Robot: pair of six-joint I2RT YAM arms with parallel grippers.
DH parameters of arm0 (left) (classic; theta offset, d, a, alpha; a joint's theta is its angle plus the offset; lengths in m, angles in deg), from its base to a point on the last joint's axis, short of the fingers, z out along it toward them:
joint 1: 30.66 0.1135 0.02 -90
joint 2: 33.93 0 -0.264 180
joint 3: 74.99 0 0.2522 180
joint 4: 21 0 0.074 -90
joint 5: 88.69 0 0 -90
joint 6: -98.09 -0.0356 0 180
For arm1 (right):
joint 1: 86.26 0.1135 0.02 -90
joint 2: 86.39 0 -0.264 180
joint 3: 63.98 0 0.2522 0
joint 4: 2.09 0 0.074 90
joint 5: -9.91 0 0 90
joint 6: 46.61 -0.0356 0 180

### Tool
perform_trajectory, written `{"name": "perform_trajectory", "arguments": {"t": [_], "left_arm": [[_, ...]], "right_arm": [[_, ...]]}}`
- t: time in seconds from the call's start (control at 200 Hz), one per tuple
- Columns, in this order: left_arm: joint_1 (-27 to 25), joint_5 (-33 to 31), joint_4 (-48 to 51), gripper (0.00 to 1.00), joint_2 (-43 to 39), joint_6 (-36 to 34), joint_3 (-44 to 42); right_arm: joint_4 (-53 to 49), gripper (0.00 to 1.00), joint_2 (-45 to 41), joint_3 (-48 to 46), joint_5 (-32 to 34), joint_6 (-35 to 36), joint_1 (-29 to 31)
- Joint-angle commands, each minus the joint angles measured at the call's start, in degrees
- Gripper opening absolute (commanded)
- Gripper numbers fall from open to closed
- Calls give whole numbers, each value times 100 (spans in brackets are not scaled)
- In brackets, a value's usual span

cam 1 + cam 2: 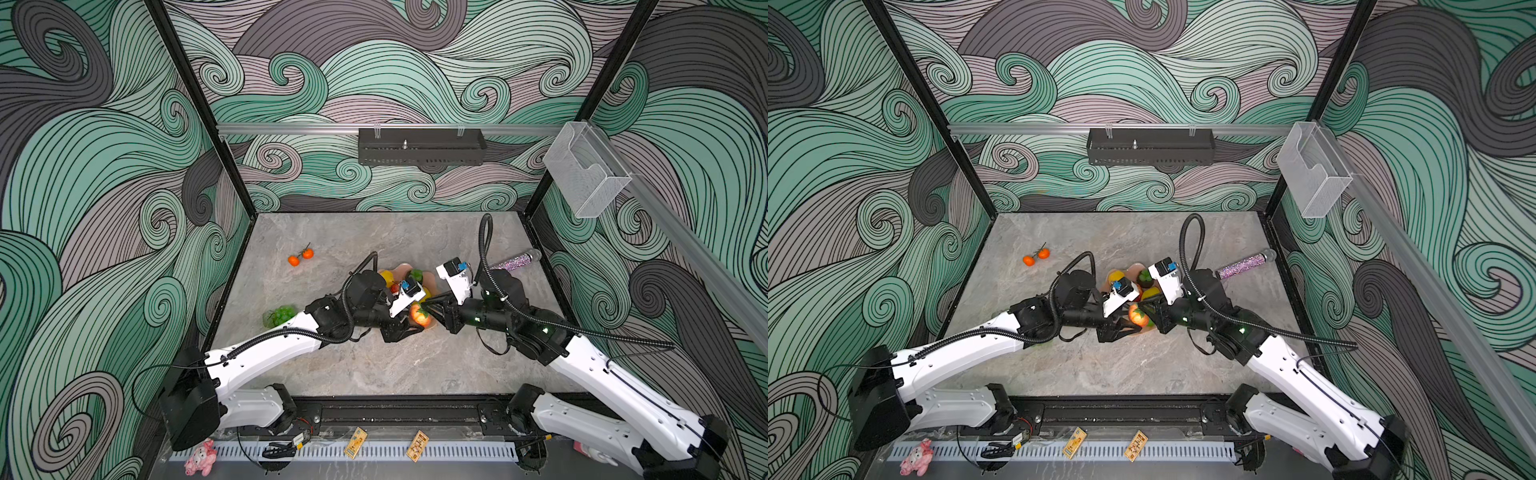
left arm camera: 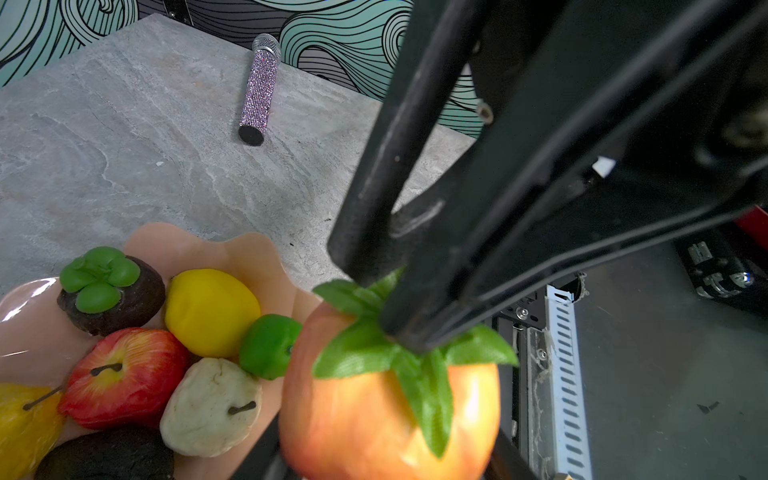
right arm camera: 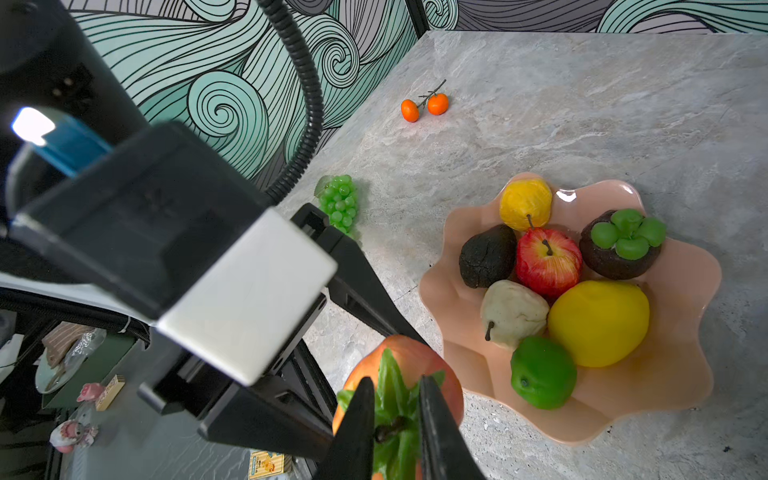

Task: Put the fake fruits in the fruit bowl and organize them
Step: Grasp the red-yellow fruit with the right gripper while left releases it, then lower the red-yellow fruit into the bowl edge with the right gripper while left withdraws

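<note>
Narrow right gripper (image 3: pixel 395 384): its black jaws are pinching the green fabric leaf crown and stem of the persimmon (image 2: pixel 353 415). The left gripper (image 2: pixel 384 457) is standing about half wide and clamping the same persimmon by its round sides. The persimmon is smooth, glossy and orange-red, and it is sitting just beside the bowl (image 3: pixel 665 395) rim, outside it. Cannot tell if it is touching the table (image 3: pixel 540 104).

The bowl is glossy salmon-pink plastic, shallow, with a wavy rim. Crowding inside it:
- smooth lemon (image 3: pixel 598 322)
- streaky red apple (image 3: pixel 547 262)
- shiny lime (image 3: pixel 542 372)
- rough dark avocado (image 3: pixel 488 257)
- dark mangosteen (image 3: pixel 621 245) with a green cap
- matte beige pear (image 3: pixel 513 313)
- yellow pear (image 3: pixel 525 203)

The beaded green grapes (image 3: pixel 340 201) are lying on the grey marble-look table, close by the left arm. Two small oranges (image 3: pixel 424 106) on a twig are lying well apart from the bowl. The glitter cylinder (image 2: pixel 258 89) is lying near the wall.

In both top views the arms are covering much of the bowl. In the right wrist view the left arm's camera block is filling a large part of the picture.
</note>
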Motion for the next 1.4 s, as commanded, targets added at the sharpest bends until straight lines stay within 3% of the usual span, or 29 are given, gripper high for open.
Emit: {"name": "perform_trajectory", "arguments": {"t": [0.0,0.36,0.6,0.781,1.051,1.396], "left_arm": [[-39,66,29,50,-9,-45,184],[-39,58,28,51,-12,-27,196],[-39,-153,248,66,108,210,347],[-39,-464,313,78,-35,310,312],[-22,-2274,-112,98,-1093,890,-400],[102,-5011,-568,99,-2369,1345,-1483]], "right_arm": [[45,19,16,2,-63,-20,26],[37,5,42,7,-56,-15,26],[27,0,68,72,-2,-21,27],[-161,0,143,188,439,135,8],[-458,0,584,373,1173,630,-370],[-464,0,1412,518,1646,587,-1004]]}}
